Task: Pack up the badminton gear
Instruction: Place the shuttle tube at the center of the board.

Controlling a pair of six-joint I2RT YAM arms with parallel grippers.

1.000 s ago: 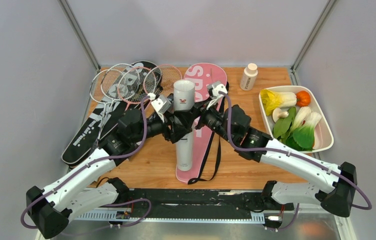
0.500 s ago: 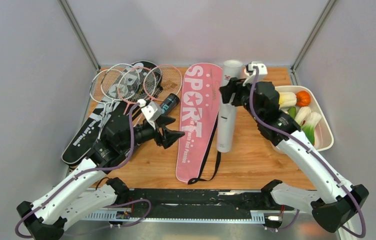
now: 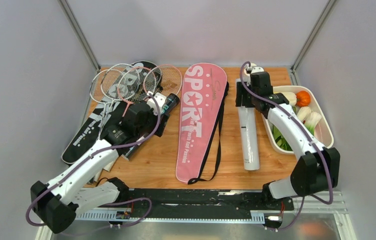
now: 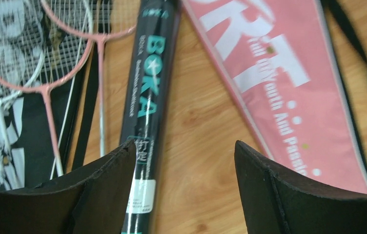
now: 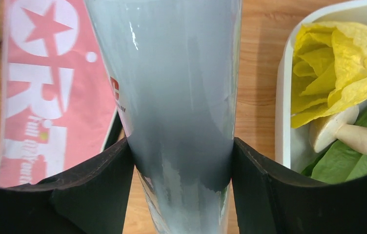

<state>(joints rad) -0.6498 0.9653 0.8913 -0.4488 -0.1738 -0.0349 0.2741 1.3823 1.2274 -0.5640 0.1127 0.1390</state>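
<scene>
A long white tube (image 3: 249, 142) is held above the wooden table between the pink "SPORT" bag (image 3: 201, 115) and the tray. My right gripper (image 3: 244, 100) is shut on its far end; the right wrist view shows both fingers pressed against the tube (image 5: 172, 73). My left gripper (image 3: 162, 116) is open and well above a black tube (image 3: 170, 102). In the left wrist view (image 4: 185, 146) that tube (image 4: 150, 87) runs just inside the left finger. Several white and pink rackets (image 3: 126, 82) lie on a black bag (image 3: 88, 135) at the far left. No shuttlecocks show.
A white tray (image 3: 326, 145) of toy vegetables stands at the right edge, close beside the white tube; its rim shows in the right wrist view (image 5: 280, 112). The pink bag's black strap (image 3: 218, 145) trails along its right side. The small bottle is hidden behind my right wrist.
My right gripper carried the white tube from the middle, where both grippers held it upright, to the right and still holds it up beside the tray. My left gripper let go and moved back to the black tube.
</scene>
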